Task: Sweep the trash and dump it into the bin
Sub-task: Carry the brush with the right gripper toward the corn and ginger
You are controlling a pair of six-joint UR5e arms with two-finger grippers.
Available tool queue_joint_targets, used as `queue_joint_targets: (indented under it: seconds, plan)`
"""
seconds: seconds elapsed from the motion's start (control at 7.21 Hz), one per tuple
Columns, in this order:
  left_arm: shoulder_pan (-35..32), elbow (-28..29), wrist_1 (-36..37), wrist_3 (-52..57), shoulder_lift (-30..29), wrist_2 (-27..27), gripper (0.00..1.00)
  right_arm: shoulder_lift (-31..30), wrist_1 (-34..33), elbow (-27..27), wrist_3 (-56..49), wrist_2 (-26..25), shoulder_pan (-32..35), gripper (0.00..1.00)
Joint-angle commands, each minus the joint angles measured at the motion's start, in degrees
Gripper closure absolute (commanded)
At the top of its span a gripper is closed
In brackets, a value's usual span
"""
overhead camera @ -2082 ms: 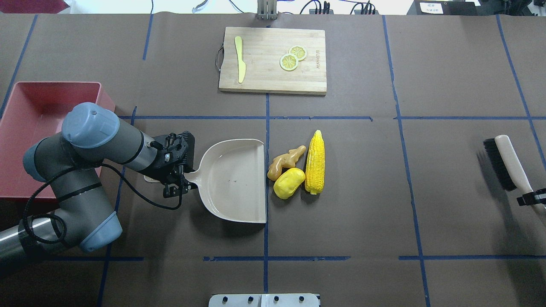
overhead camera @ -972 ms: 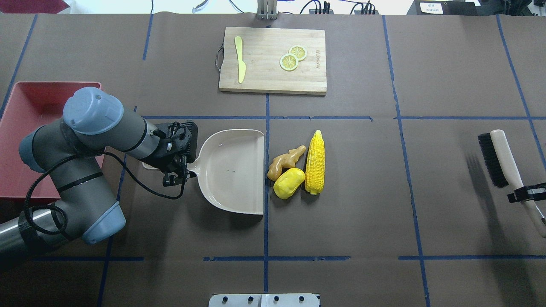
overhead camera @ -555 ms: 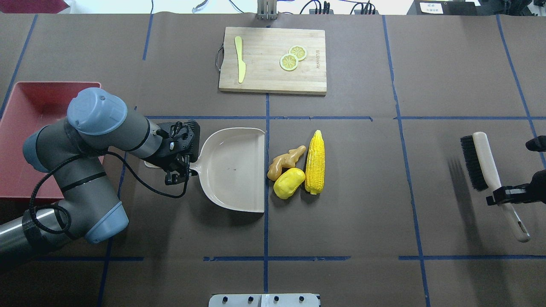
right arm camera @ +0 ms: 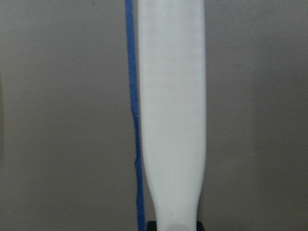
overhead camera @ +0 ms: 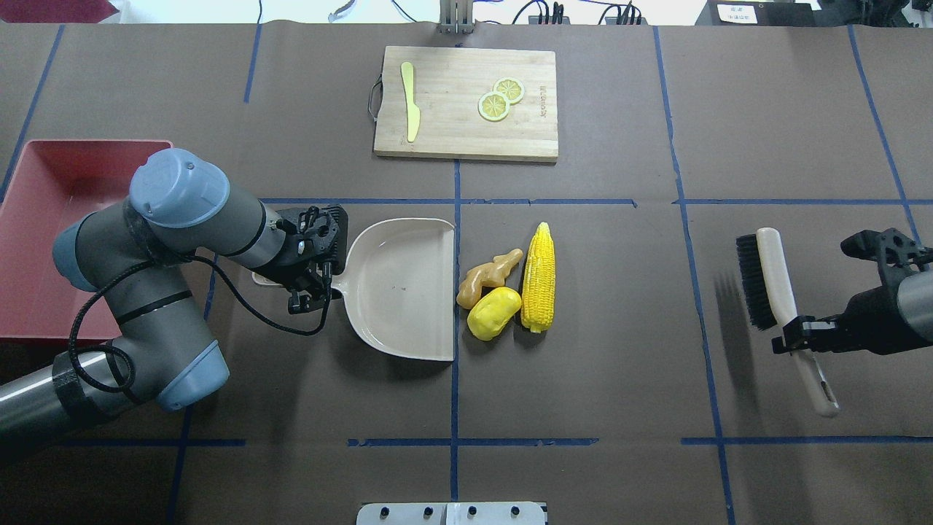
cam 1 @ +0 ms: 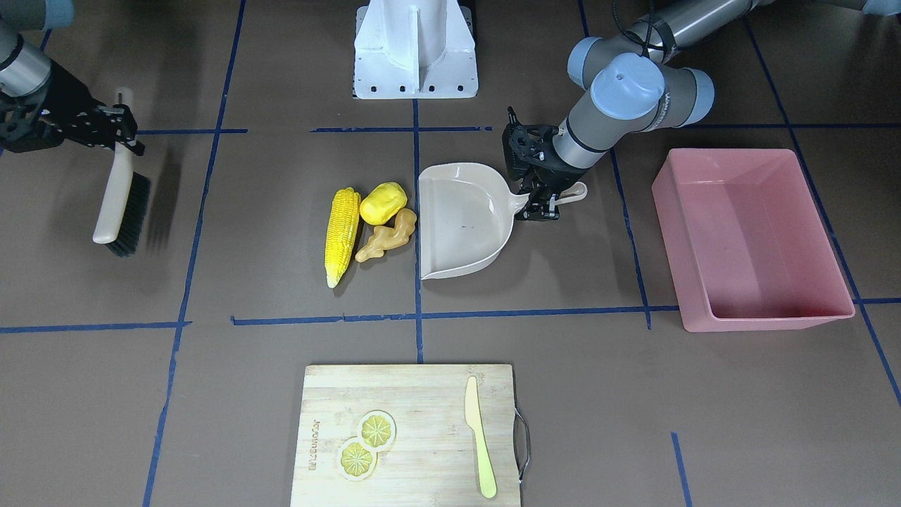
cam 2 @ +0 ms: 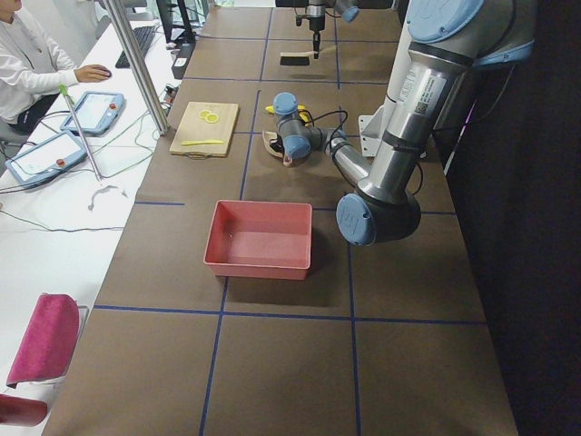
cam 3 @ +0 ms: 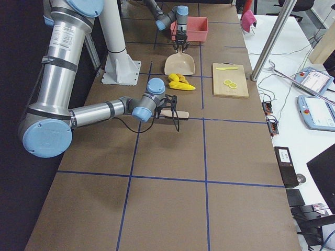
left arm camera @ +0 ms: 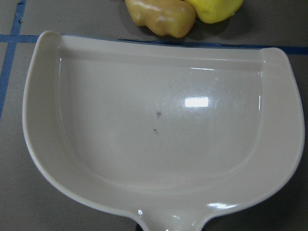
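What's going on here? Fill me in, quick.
The left gripper holds the dustpan by its handle, with its open edge right beside the trash: ginger, lump and corn. The right gripper holds a brush off to the side, well short of the pile. Nothing is swept yet; the dustpan and the bin are empty.

Left arm [overhead camera: 168,240]: grey tubular links, 3 pale blue joint caps, black joint bands. 1 black cable [overhead camera: 248,313] loops to the wrist. Left gripper [overhead camera: 310,297] and right gripper [overhead camera: 796,337]: black. Right arm [cam 3: 99,111]: same finish, lettering on the upright link. White pedestal base [cam 1: 415,49]: bolt holes at its 6 o'clock edge, front-facing view.
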Motion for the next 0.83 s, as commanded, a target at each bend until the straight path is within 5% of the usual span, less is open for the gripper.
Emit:
queue_joint_targets:
  seconds: [0.0, 0.28, 0.69]
  plan:
    - [0.0, 0.0, 0.0, -0.1, 0.0, 0.0, 1.0, 5.1, -1.7, 0.2, 7.2, -2.8, -5.6, 1.0]
    - [0.0, 0.0, -0.1, -0.2, 0.1, 0.0, 1.0, 14.2, -13.2, 0.2, 7.5, -4.8, -7.3, 1.0]
    - [0.0, 0.0, -0.1, -0.2, 0.1, -0.1, 1.0, 22.8, -20.3, -0.6, 9.8, -7.9, -12.3, 1.0]
